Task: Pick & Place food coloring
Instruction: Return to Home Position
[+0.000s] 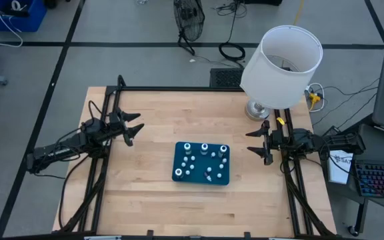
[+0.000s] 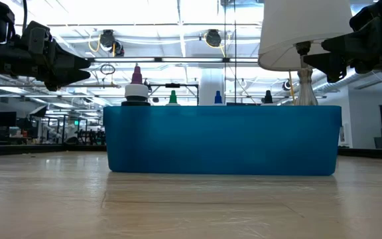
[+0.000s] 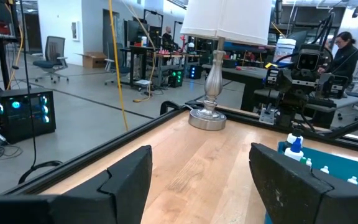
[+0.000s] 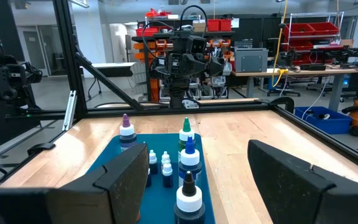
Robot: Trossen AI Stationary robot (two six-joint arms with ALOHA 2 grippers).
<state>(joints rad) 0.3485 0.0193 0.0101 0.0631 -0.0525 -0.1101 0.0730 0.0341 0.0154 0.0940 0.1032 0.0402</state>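
The food coloring bottles (image 1: 205, 147) are held, all but one upright, in the blue bin (image 1: 199, 179) at the middle of the tabletop (image 1: 145, 193). Only their caps (image 2: 136, 73) are shown above its wall in the low view. The fingers of the left gripper (image 1: 137, 129) and right gripper (image 1: 249, 141) are spread, empty.

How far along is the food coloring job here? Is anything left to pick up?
Done: the food coloring bottles are inside the blue bin, and the high view shows none on the table outside it. In hand: nothing. The left gripper and right gripper are open and empty, each at its own side of the table, clear of the bin. Left: apparently only parking the arms.
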